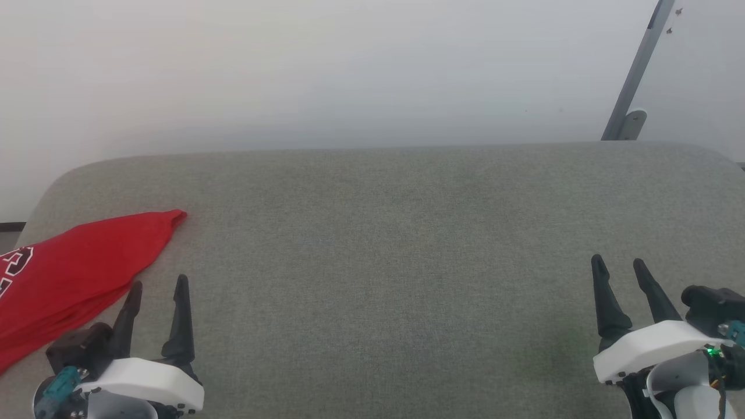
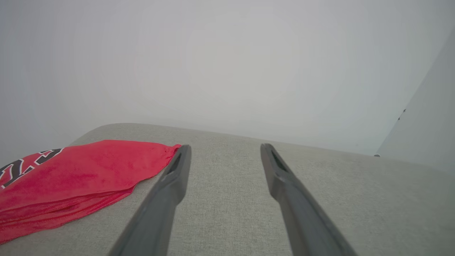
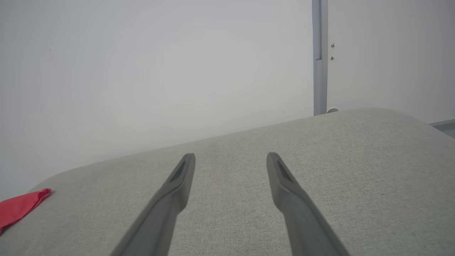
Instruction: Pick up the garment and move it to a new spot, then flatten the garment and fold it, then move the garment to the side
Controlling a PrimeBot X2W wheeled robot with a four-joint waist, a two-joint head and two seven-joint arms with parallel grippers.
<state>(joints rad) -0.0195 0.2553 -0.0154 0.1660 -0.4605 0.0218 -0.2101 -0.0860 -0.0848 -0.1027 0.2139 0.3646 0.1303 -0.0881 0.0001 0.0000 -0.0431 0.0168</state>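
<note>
A: While both arms sit low at the frame's bottom corners, log state. Left gripper (image 1: 159, 281): fingers spread, nothing between them. Right gripper (image 1: 616, 259): the same, spread and empty, at lower right of the head frame.

B: Noted. Where is the garment (image 1: 75, 273)?

A: Lower left of the head frame, lying on the grey cushion (image 1: 384, 244) and running off the left edge. The left gripper is just beside its near edge; I cannot tell whether they touch. The right gripper is well apart from it.

B: Orientation?

A: The long axis runs diagonally, from lower left to upper right of the head frame. The cloth tapers to a tip pointing up-right, toward the cushion's middle. The lettering (image 1: 14, 265) sits at the broad end, cut by the frame edge. The left wrist view shows several layers stacked along the near edge.

B: Step in hand?

A: Judgement only: the first pick-up, not yet begun. The cloth looks bunched, not squared.

B: Method?

A: Use the left gripper, as it is nearest.
- Turn it toward the layered edge and come in low along the cushion.
- Close on all the layers, not just the top one, or the rest will trail.
- Grip nearer the broad end than the tip.
- Lift clear before carrying toward frame centre, where both grippers should reach.

Risk: the part past the left edge is unseen and may drag.
</note>
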